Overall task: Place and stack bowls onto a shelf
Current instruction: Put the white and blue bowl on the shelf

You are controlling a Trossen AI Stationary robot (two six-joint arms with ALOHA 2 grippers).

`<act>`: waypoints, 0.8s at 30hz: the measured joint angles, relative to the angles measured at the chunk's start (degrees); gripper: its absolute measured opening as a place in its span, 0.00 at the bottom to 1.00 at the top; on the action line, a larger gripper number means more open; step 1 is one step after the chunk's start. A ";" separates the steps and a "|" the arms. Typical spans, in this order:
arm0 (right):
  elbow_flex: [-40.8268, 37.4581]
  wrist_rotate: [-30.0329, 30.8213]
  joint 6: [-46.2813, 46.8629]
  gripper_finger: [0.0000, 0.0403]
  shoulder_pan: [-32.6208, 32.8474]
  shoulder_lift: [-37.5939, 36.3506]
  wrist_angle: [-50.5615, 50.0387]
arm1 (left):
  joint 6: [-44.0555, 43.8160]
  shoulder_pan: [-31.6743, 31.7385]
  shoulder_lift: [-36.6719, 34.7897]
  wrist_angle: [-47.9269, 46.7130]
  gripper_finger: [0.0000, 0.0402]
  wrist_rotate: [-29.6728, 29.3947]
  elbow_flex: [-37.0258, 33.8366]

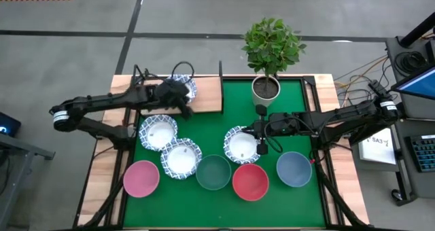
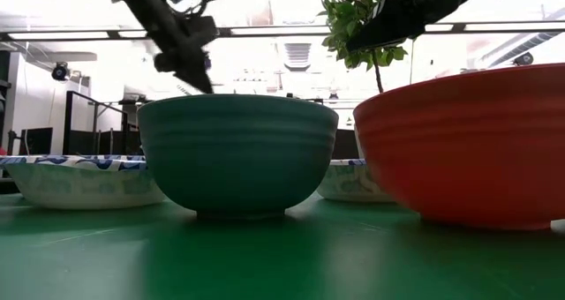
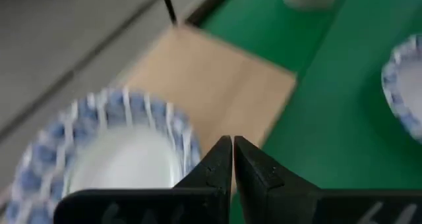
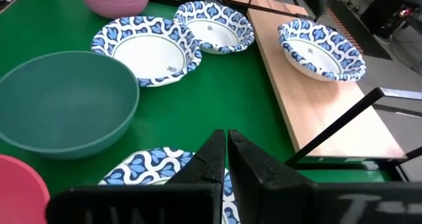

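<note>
Wooden shelf lies along the counter's far edge and carries one blue-rimmed bowl near its middle. The left gripper hovers just beside that bowl, jaws closed on nothing. The right gripper sits over another blue-rimmed bowl mid-mat, jaws nearly together; whether they pinch its rim I cannot tell. Seven bowls remain on the green mat.

Grey floor with dark lines, bright ceiling lights, monitor
</note>
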 joint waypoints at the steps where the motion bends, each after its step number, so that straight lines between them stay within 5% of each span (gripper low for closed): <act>1: 0.00 0.00 0.11 0.02 0.00 0.01 0.00 | 1.31 0.64 1.03 2.65 0.00 -0.01 -0.12; 10: -0.02 0.02 0.61 0.02 0.00 0.01 -0.26 | 3.96 9.55 15.84 16.49 0.00 -2.09 -0.22; 17: -0.02 0.02 0.57 0.02 0.00 0.01 -0.31 | 3.83 12.31 24.30 14.72 0.00 -2.02 0.77; 24: -0.02 0.21 0.37 0.02 -0.01 0.82 -0.36 | 0.91 12.27 23.11 3.74 0.00 -2.07 0.86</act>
